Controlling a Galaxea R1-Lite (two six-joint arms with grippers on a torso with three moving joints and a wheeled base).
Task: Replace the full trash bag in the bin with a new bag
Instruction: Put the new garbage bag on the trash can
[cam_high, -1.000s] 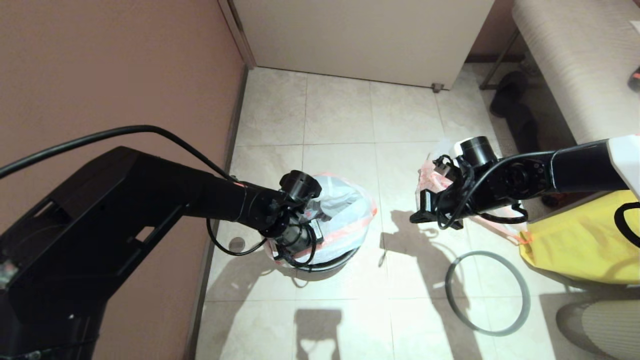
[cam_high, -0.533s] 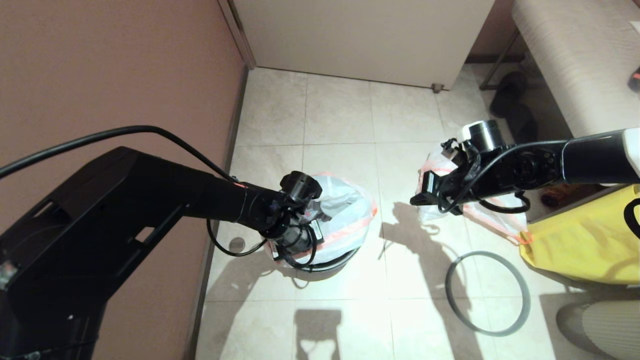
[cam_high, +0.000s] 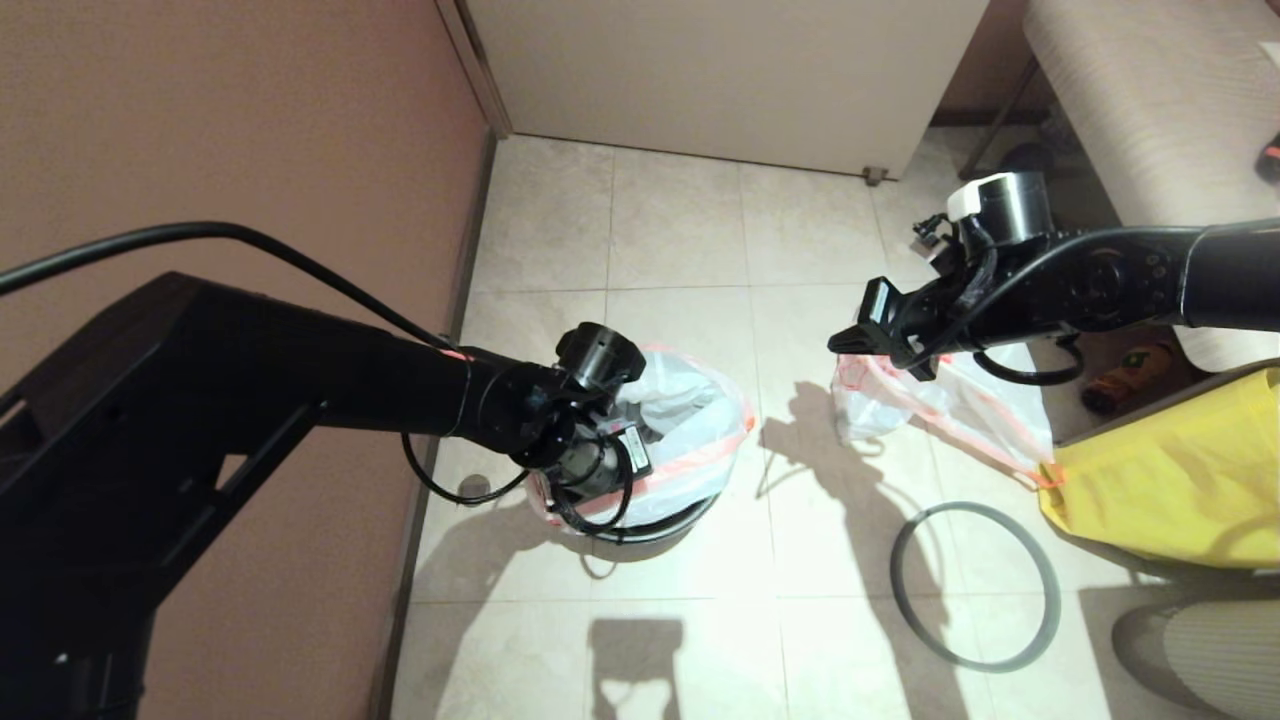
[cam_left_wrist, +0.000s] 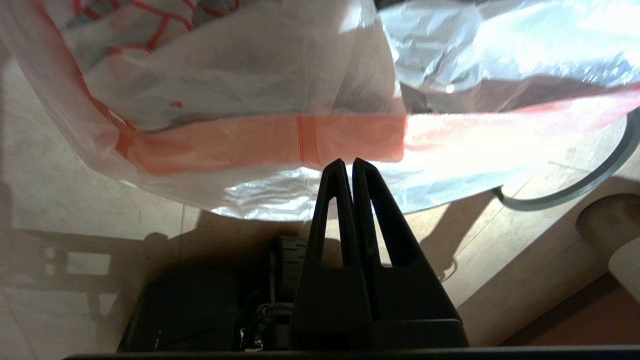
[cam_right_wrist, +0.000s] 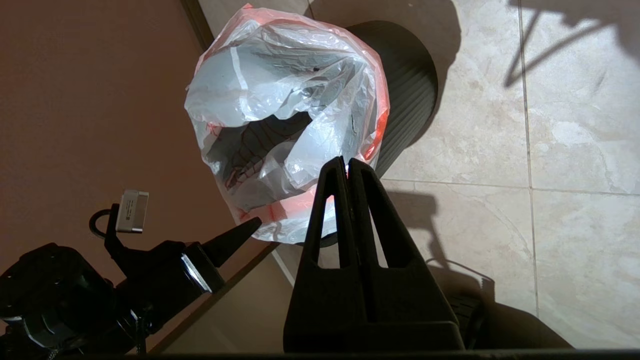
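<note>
Lying nearest on the floor (cam_high: 680, 220): hoop (cam_high: 975, 585), not yet refitted. Rests left end effector (cam_left_wrist: 346, 162), fingers together, at hem of new bag (cam_high: 700, 400) lining bin (cam_high: 660, 528); pinch unclear. Lifts right end effector (cam_high: 835, 345), closed and empty, higher off full bag (cam_high: 960, 400), so removal looks done. Beyond: door (cam_high: 720, 70), wall (cam_high: 230, 120).

Strong light from overhead throws hard, dark arm shadows across the pale floor tiles (cam_high: 690, 250) — edges crisp. Glare blows out the plastic of the new bag (cam_left_wrist: 500, 145) in the left wrist view. The wall (cam_high: 230, 120) stays dim, and straight lines bow slightly at the frame edges.
</note>
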